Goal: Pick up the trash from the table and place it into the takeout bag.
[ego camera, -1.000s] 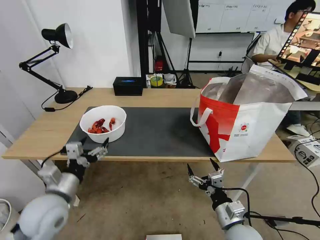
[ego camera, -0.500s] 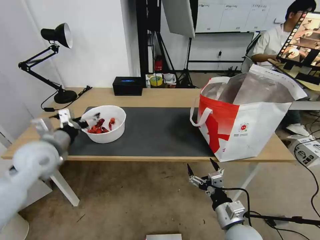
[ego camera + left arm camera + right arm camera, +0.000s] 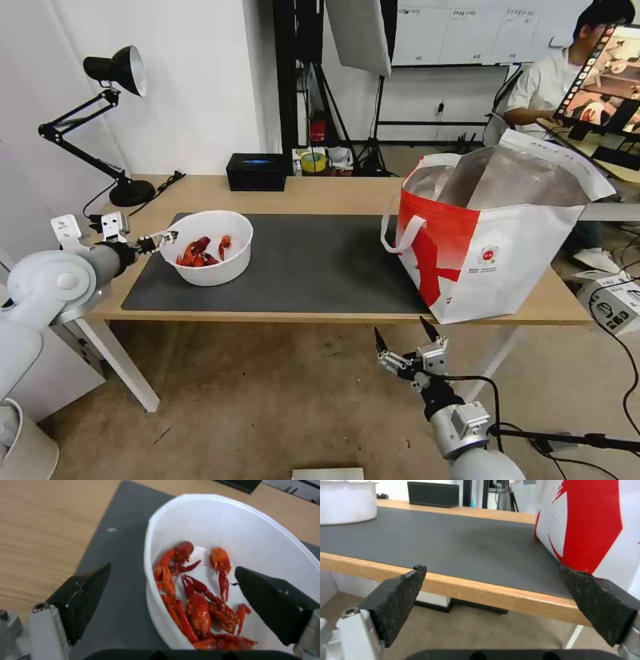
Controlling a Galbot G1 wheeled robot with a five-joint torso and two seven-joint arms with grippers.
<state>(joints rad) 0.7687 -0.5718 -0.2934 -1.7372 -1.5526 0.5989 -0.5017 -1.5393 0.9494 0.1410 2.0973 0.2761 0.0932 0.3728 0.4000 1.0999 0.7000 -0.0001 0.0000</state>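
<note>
1. White round bowl [image 3: 207, 247] holding red crayfish shells [image 3: 199, 251] sits at the left end of the dark grey mat [image 3: 313, 263] on the light-wood desk [image 3: 320, 190], head view. Left tool [image 3: 155, 240] is at the bowl's left rim, fingers apart, pointing toward the bowl. Left arm is clearly the nearer one.
2. Head view, continued: takeout bag [image 3: 490, 250] stands open at the desk's right end, well apart from the bowl, foil lining visible; contents cannot be made out. Right tool [image 3: 403, 347] hangs below the desk's front edge, fingers apart, holding nothing.
3. Left wrist view: bowl rim [image 3: 148, 555] lies between the spread jaws, one finger outside the wall over the mat, the other over the bowl's interior. Crayfish shells [image 3: 200, 602] are heaped at the near side. Judgement: the grasp hinges on closing across this wall.
4. Right wrist view: right tool [image 3: 493, 592] spread wide, facing the desk edge [image 3: 470, 590]; bag's red-and-white side [image 3: 593, 522] is ahead.
</note>
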